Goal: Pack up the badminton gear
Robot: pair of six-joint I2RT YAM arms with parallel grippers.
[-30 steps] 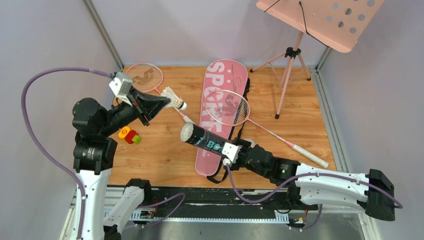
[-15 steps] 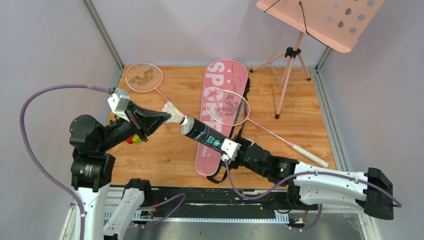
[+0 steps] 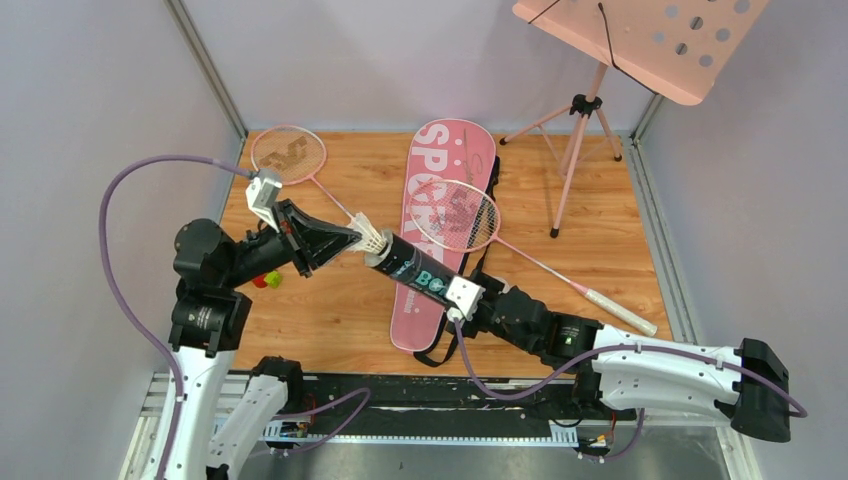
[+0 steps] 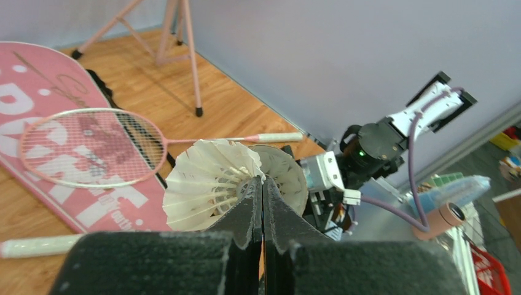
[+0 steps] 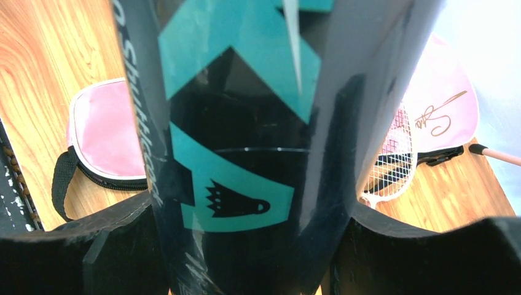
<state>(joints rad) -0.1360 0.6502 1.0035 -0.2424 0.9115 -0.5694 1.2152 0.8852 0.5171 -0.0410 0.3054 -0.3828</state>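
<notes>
Top external: our left gripper (image 3: 353, 238) pinches a shuttlecock (image 3: 373, 241) at the mouth of the tube (image 3: 412, 268) our right gripper (image 3: 453, 293) clamps.

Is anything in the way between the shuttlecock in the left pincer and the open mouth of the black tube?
Nothing visible does. The shuttlecock, pinched in the left pincer, sits right at the open mouth of the black tube, which the right pincer holds angled toward it; no other object lies between them.

The tube (image 3: 410, 268) is black with teal chevron panels. The shuttlecock (image 3: 372, 240) is white. The bag (image 3: 452, 150) is pink with white lettering. The table (image 3: 330, 300) is orange-brown woodgrain.
</notes>
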